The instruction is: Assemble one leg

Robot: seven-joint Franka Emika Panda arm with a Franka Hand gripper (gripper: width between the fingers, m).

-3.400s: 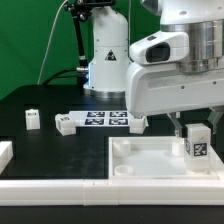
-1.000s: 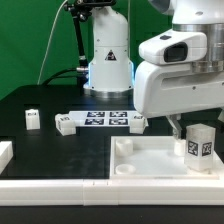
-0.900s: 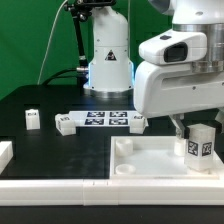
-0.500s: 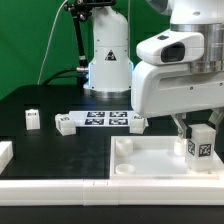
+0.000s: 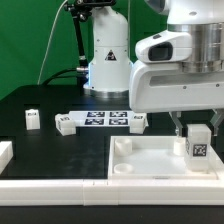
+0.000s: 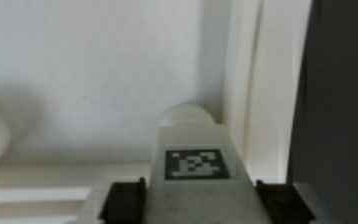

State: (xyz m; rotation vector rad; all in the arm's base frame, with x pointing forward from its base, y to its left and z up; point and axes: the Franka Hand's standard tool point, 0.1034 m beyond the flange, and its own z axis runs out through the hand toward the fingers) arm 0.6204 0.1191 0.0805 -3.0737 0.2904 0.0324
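My gripper is shut on the leg, a small white upright block with a black-and-white tag on its face. The leg stands in the wide white tray near its corner at the exterior view's right. In the wrist view the leg sits between my two dark fingertips, its tag facing the camera, above the tray's floor and next to its raised rim.
Three more small white blocks lie on the black table: one at the exterior view's left, one and one at the ends of the marker board. A white part sits at the left edge.
The wrist has turned slightly and the held leg is still upright in the tray's corner.
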